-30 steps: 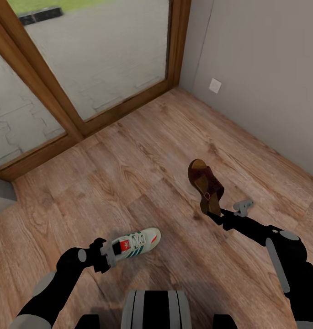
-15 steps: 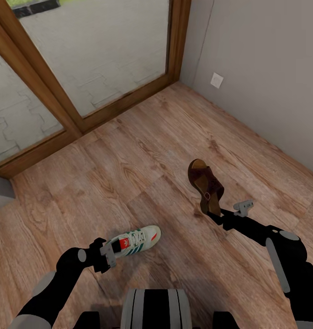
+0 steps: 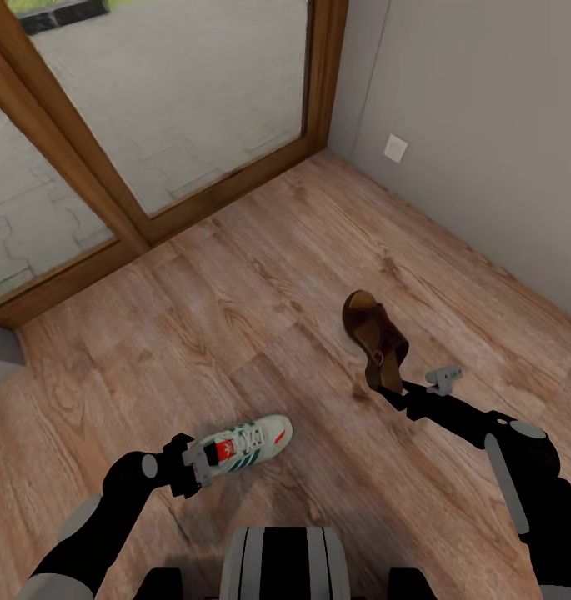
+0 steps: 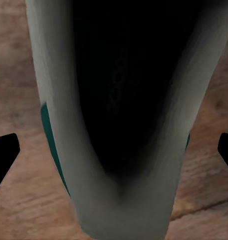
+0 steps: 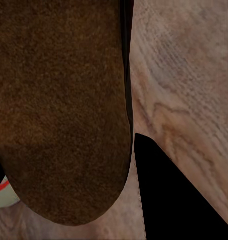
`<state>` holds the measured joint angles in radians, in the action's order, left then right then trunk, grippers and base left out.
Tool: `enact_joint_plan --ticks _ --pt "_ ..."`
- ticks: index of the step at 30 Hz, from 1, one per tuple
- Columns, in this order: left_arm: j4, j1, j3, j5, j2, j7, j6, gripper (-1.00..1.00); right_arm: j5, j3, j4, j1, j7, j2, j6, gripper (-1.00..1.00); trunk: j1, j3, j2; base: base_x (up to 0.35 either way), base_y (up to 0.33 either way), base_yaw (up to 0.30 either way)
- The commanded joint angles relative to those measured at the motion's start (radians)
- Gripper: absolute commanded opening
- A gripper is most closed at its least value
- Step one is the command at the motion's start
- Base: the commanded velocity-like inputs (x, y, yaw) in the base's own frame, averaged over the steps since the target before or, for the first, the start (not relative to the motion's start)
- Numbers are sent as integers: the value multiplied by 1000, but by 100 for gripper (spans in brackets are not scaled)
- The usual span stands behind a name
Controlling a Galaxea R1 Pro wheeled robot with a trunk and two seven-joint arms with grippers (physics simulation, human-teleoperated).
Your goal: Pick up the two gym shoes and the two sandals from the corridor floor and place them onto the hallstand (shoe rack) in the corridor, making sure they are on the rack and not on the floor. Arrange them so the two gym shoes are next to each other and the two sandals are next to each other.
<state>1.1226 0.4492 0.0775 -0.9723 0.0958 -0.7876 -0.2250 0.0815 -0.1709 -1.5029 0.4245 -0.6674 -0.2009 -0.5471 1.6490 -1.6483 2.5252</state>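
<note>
Only the right arm holds a shoe clear above the corridor floor [image 3: 260,275].

The left gripper [image 3: 203,461] is open around the gym shoe [image 3: 250,442] at its heel — toe pointing right and slightly far. The right gripper [image 3: 391,389] grasps the sandal [image 3: 375,337] by its near end, long axis running far-left.

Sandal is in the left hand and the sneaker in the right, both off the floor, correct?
Hands are swapped. The head view shows the sandal held by the right hand and the sneaker under the open left hand. Only the sandal looks lifted off the floor.
</note>
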Motion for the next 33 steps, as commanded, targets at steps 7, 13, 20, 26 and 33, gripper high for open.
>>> enact_joint_plan --ticks 7,13,20,26,33 --pt "2 0 2 -2 1 -4 -8 100 12 -1 0 0 1 0 -11 -100 0 -1 0 32 -13 0" --pt "2 0 2 -2 1 -4 -8 100 12 -1 0 0 1 0 -11 -100 0 -1 0 25 -16 0" --pt "2 0 2 -2 2 -4 -8 100 12 -1 0 0 1 0 -11 -100 0 -1 0 62 -73 0" --pt "2 0 1 -2 2 -4 -8 100 12 -1 0 1 1 0 -11 -100 0 -1 0 2 -3 0" --pt "2 0 1 -2 2 -4 -8 100 12 -1 0 0 1 0 -11 -100 0 -1 0 0 0 0"
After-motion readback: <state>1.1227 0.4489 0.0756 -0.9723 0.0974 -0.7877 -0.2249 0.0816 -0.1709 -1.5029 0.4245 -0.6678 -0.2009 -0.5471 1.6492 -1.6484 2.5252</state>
